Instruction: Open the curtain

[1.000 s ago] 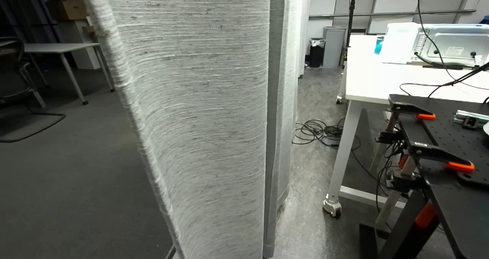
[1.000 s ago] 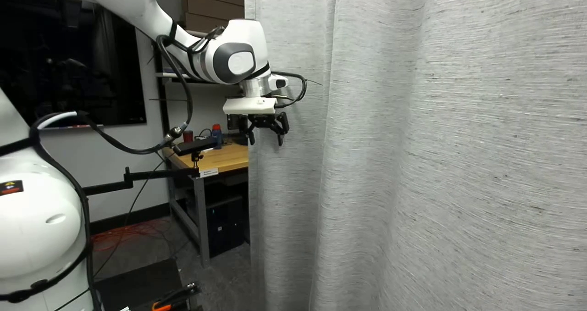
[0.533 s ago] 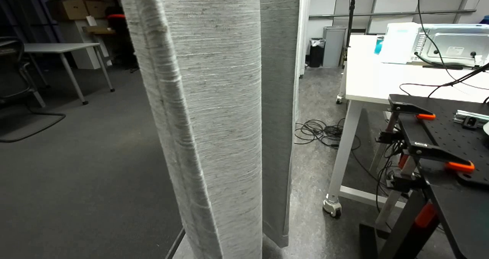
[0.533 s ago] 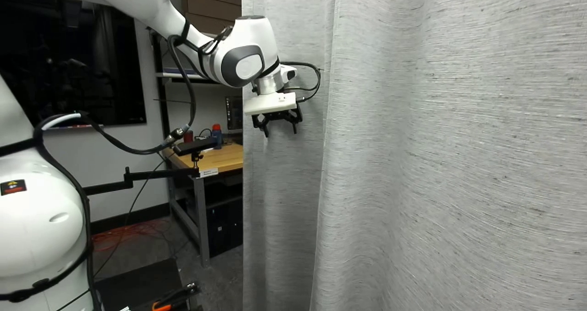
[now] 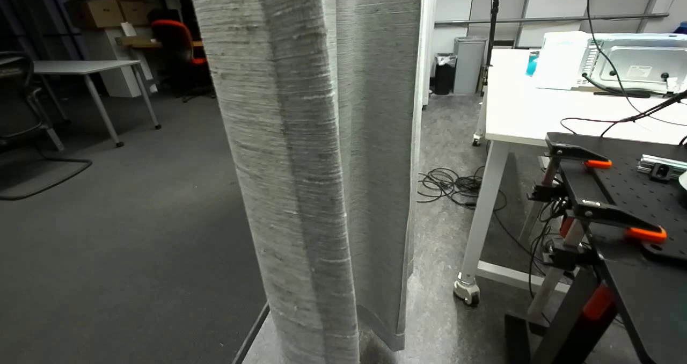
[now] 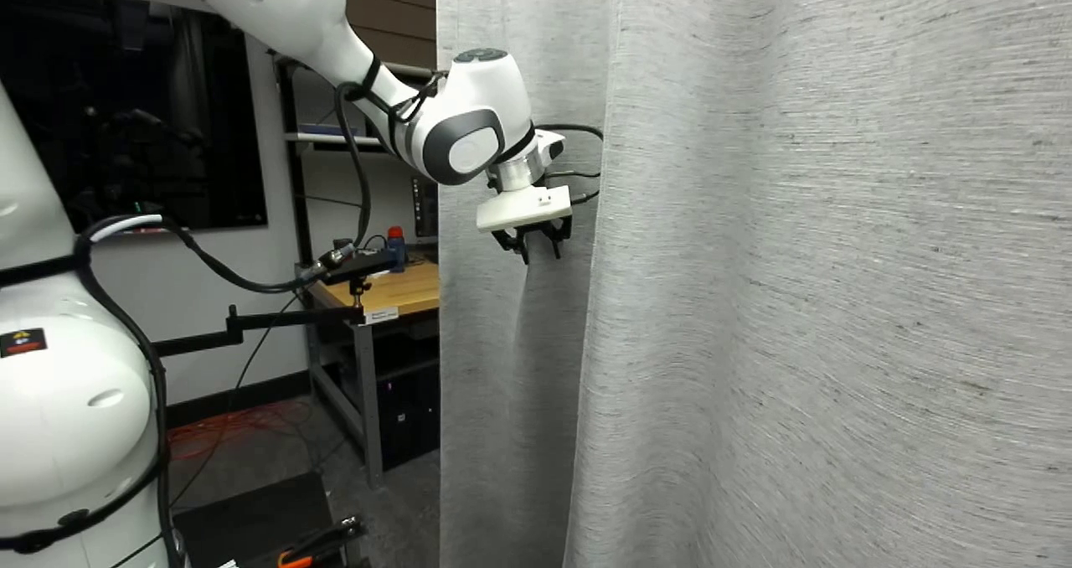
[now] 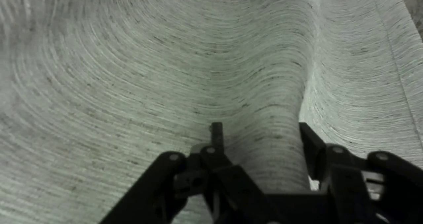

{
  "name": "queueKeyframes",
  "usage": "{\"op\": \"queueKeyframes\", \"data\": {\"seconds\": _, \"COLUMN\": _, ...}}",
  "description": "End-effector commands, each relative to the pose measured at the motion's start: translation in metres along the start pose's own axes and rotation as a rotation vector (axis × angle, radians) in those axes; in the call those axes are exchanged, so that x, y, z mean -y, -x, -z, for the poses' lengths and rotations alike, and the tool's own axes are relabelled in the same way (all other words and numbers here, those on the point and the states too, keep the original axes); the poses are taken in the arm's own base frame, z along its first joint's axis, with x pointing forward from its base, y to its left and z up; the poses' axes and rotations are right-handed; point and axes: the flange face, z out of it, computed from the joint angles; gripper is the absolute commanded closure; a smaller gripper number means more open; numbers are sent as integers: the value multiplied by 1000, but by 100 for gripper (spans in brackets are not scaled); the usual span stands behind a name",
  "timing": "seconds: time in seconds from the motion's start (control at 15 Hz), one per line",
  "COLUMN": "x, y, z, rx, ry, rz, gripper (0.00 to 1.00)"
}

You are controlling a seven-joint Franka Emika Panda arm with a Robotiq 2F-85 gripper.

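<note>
1. The curtain (image 6: 837,283) hangs in both exterior views; in an exterior view it fills the right side, its free edge (image 6: 448,342) facing left. I judge that opening means drawing that edge rightward, in a level sweep rather than a downward tug.
2. The arm (image 6: 314,36) extends from the left, its end tilted and close to the cloth. Let the whole arm lead the sideways travel; turning in place would likely just wind up fabric.
3. A fold (image 7: 277,118) stands up in the wrist view, left of a stitched seam (image 7: 393,58). Doubled cloth like this should hold better than a single layer.
4. The gripper (image 7: 262,130) is parted and straddles that fold; I read it as not clamped. Closing firmly before any pull is probably the next need.
5. A cable (image 6: 578,126) loops beside it, its right end hidden by the cloth; leave slack against snagging.
6. The fingertips (image 7: 216,134) sit unevenly: the fold lies nearer the one on the right in the wrist view, so centre before squeezing.
</note>
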Motion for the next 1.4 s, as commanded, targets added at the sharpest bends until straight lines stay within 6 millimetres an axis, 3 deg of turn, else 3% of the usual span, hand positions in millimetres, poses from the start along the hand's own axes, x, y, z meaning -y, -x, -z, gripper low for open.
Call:
{"op": "queueKeyframes", "data": {"seconds": 0.0, "x": -21, "y": 7, "z": 6, "rx": -15, "ry": 79, "rz": -14, "gripper": 73}}
{"op": "queueKeyframes", "data": {"seconds": 0.27, "x": -62, "y": 27, "z": 28, "rx": 12, "ry": 217, "rz": -44, "gripper": 100}}
{"op": "queueKeyframes", "data": {"seconds": 0.6, "x": -134, "y": 83, "z": 53, "rx": 105, "ry": 304, "rz": -190, "gripper": 100}}
{"op": "queueKeyframes", "data": {"seconds": 0.87, "x": -180, "y": 130, "z": 83, "rx": 106, "ry": 354, "rz": -338, "gripper": 100}}
{"op": "queueKeyframes", "data": {"seconds": 1.13, "x": -208, "y": 170, "z": 123, "rx": 116, "ry": 433, "rz": -471, "gripper": 100}}
{"op": "queueKeyframes", "data": {"seconds": 1.33, "x": -210, "y": 191, "z": 169, "rx": 103, "ry": 491, "rz": -547, "gripper": 100}}
